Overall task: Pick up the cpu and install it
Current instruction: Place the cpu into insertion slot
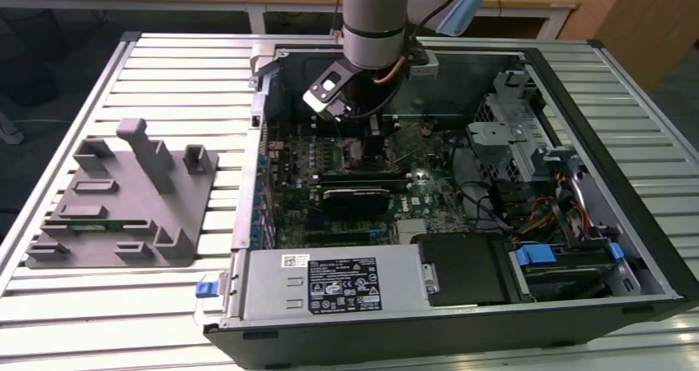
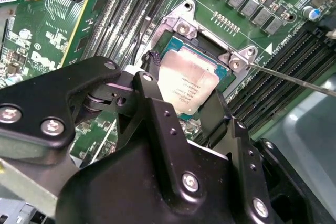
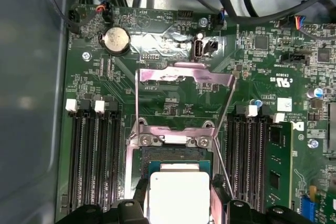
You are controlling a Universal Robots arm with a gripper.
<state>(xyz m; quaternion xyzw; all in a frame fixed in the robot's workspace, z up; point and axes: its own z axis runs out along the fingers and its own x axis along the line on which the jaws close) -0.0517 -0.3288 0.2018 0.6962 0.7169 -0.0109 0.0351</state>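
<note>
Two black metal fingers (image 2: 152, 97) of the gripper (image 2: 184, 90) are closed on opposite edges of the cpu (image 2: 189, 80), a small flat square chip with a shiny silver top and a pale rim. They hold it directly over the open black socket (image 3: 176, 157) on the green motherboard (image 3: 105, 77). In the exterior view the grey robot arm (image 1: 377, 19) reaches down into a black open-sided computer case (image 1: 437, 338) lying on a slatted metal table (image 1: 65, 297).

The socket's silver retention frame (image 3: 184, 69) stands swung back, and its thin wire lever (image 2: 294, 80) juts out to one side, so the opening looks free. In the first wrist view the chip's edges run parallel to the socket's. Whether its underside already touches the contacts cannot be told.

Seating it well looks to depend on keeping the chip level and square to the frame and letting it settle straight down without sliding, since the contacts underneath would likely bend under any sideways drag. The fingers also need room between the black memory slots (image 3: 94, 156) on either side of the socket.
</note>
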